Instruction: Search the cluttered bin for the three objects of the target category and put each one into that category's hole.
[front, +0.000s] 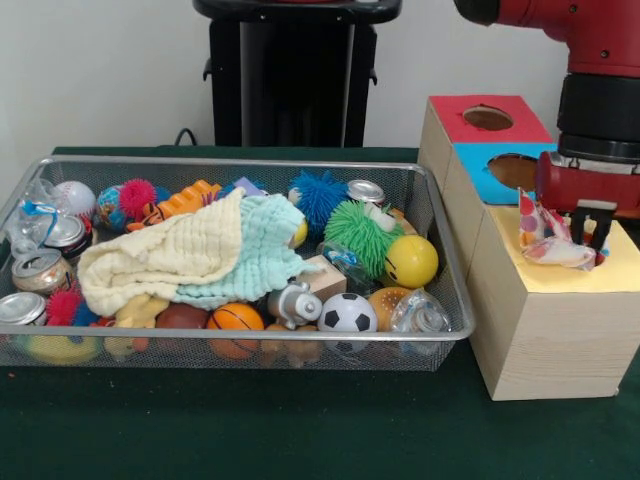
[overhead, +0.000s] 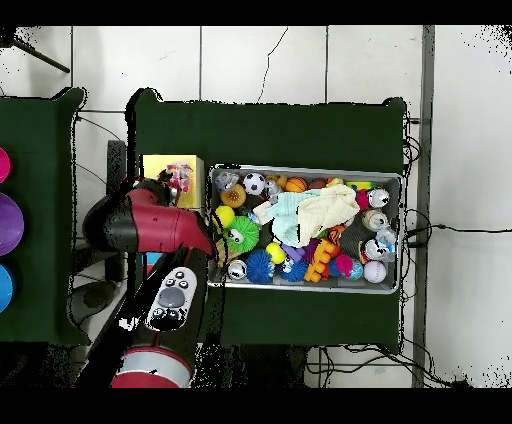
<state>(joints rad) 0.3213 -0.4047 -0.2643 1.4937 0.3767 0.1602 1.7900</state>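
Note:
My gripper (front: 592, 243) hangs over the yellow-topped box (front: 560, 285) at the right and is shut on a crumpled white cloth with pink and red spots (front: 546, 236). The cloth rests against the yellow top and hides part of the hole there. In the overhead view the same cloth (overhead: 180, 177) lies on the yellow box (overhead: 158, 166), with the red arm (overhead: 150, 222) covering the gripper. The wire bin (front: 240, 337) holds a cream cloth (front: 165, 255) and a mint cloth (front: 262, 250) draped over other items.
The bin also holds balls, among them a soccer ball (front: 347, 313) and a yellow ball (front: 411, 262), a green spiky ball (front: 363, 232), cans (front: 40, 270) and toys. Behind the yellow box are a blue-topped hole (front: 514, 171) and a red-topped hole (front: 488, 118).

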